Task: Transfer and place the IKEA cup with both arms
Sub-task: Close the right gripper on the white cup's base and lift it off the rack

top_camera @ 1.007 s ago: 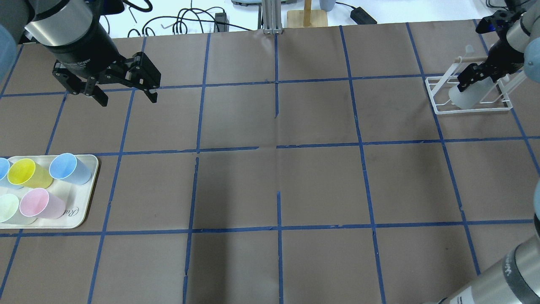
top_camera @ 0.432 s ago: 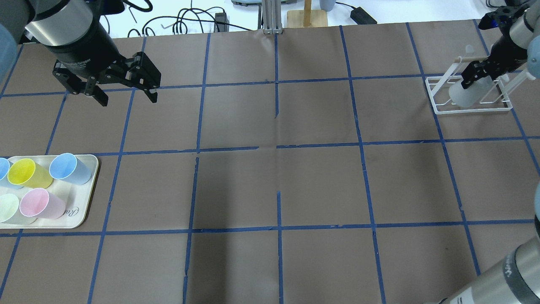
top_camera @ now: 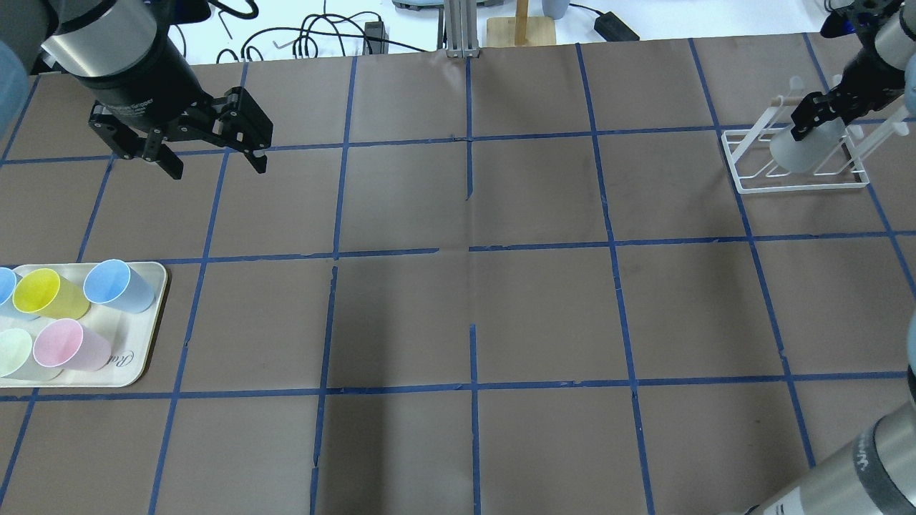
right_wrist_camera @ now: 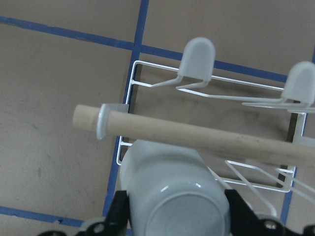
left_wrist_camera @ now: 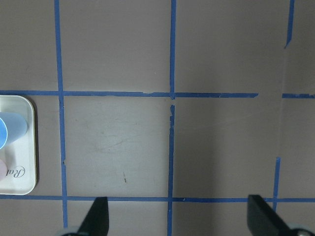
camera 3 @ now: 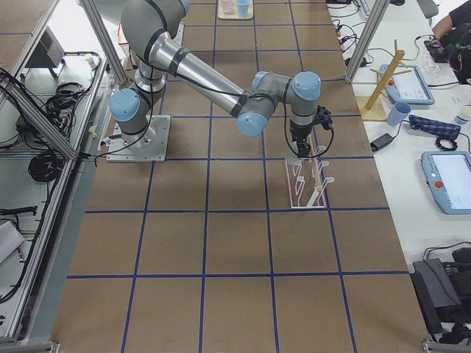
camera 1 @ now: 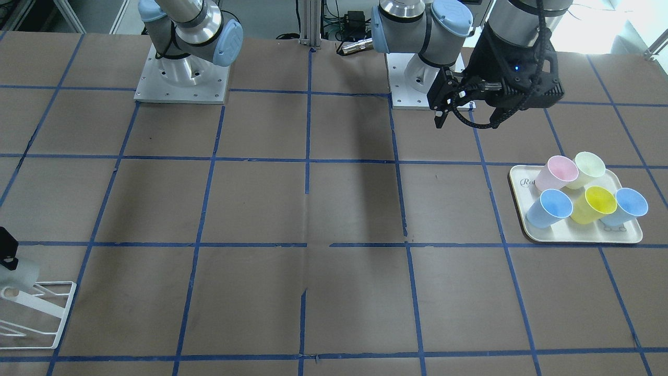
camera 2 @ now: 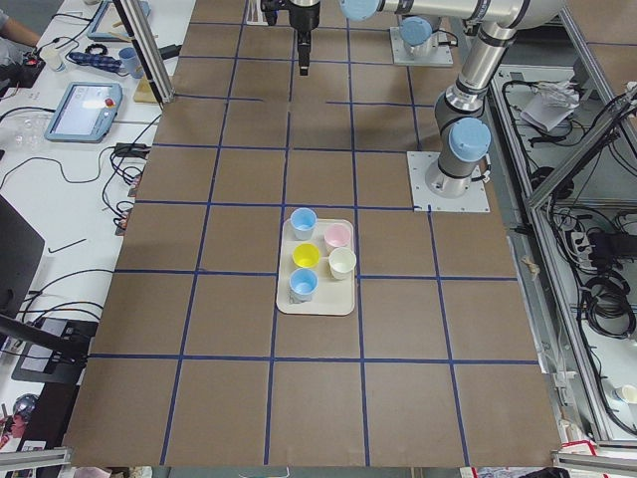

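Nearest the robot, on its left side, a cream tray (top_camera: 136, 336) sat on the brown surface (top_camera: 472, 307). It held five tumblers mouth-up and packed close together: a yellow cup (top_camera: 41, 293), a pink cup (top_camera: 66, 345), a pale green cup (top_camera: 14, 352) and two blue cups (top_camera: 113, 284). Farther out, the left claw (top_camera: 218, 168) hung above the surface, fingers spread wide with nothing between them. At the far right stood a white wire rack (right_wrist_camera: 198, 56) with a wooden dowel (right_wrist_camera: 197, 132) across its top. There the right claw (top_camera: 823, 129) pinched the light-grey IKEA cup (top_camera: 800, 151) by its sides. The cup was tilted, closed base toward the wrist, over the rack's wire floor beside the dowel. Whether it touched the wire could not be told.
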Robot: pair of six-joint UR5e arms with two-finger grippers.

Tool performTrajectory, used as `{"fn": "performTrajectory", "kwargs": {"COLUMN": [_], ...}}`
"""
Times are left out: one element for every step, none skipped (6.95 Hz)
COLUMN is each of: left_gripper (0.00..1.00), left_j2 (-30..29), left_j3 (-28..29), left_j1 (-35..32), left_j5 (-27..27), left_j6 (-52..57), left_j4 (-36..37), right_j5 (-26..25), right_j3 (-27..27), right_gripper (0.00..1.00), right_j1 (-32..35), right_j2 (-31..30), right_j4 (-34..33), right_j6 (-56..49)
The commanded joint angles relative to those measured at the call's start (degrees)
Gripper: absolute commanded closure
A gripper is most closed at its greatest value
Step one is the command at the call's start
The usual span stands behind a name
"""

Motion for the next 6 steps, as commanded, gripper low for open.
{"fn": "performTrajectory", "kwargs": {"left_gripper": [0.00, 0.00, 0.00, 0.00, 0.00, 0.00], "left_j2": [-0.09, -0.09, -0.35, -0.52, -0.70, -0.53], "left_j3": [0.16, 0.25, 0.59, 0.95, 1.12, 1.12], "left_j1": [0.06, 0.06, 0.06, 0.06, 0.06, 0.15], "left_j5": [0.00, 0.00, -0.09, -0.18, -0.44, -2.53], "left_j6": [-0.03, -0.03, -0.12, -0.12, -0.64, -0.73], "left_j4": [-0.08, 0.00, -0.08, -0.09, -0.09, -0.09], "right_j5": [-0.20, -0.29, -1.68, -2.05, -2.05, 0.30], "right_j3": [-1.89, -3.99, -6.19, -8.12, -9.54, -10.68], "right_gripper": [0.79, 0.79, 0.79, 0.80, 0.80, 0.80], "right_j1": [-0.05, -0.06, 0.03, 0.03, 0.03, 0.47], "right_j2": [-2.15, -3.21, -3.65, -4.01, -5.49, -8.03], "right_j4": [4.81, 9.20, 12.46, 15.10, 18.09, 23.43], "right_j6": [-0.01, -0.10, -0.19, -0.45, -0.54, -0.71]}}
